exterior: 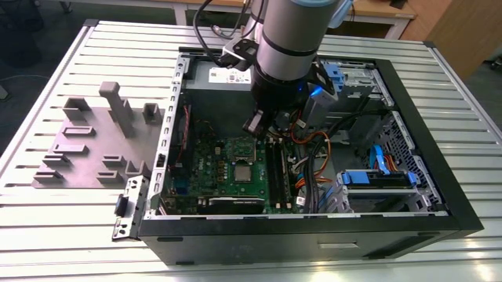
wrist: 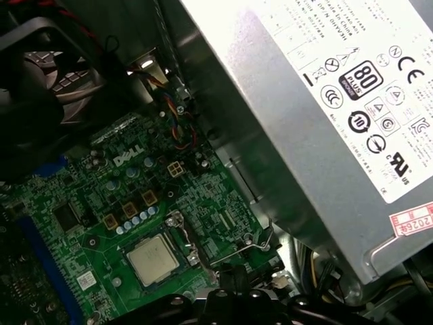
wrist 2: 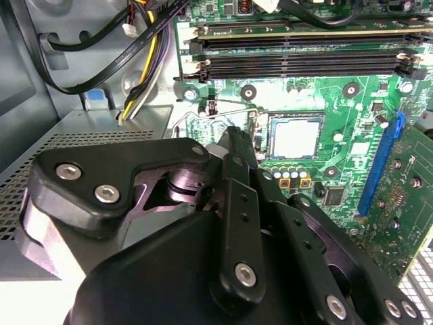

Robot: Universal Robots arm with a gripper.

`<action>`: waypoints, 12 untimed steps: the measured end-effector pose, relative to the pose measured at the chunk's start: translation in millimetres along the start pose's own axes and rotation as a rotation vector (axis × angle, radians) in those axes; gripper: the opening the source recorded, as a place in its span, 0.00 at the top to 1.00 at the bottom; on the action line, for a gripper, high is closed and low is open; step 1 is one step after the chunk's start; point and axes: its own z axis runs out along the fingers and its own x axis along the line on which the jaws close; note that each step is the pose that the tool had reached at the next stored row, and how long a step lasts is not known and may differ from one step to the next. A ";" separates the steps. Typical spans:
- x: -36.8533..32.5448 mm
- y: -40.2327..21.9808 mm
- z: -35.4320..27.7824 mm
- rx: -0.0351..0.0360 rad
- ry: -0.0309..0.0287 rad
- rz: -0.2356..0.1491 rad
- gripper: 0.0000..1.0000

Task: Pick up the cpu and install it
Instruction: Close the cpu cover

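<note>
Tool hangs inside the open computer case, above the green motherboard; its black fingers are shut, and nothing is seen between them. The cpu lies flat in its socket on the motherboard, apart from the tool, and it shows in both wrist views. Beside the socket a thin metal lever stands raised. The power supply rises close along one side of the board, and the black memory slots run just beside the socket. Bundles of cables crowd the space toward the exterior view's right. On the desk, toward the exterior view's left, stands a grey fixture with blocks, close beside the case wall
</note>
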 end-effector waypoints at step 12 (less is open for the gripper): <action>2.2 -1.4 -0.1 0.0000 0.0000 0.000 0.89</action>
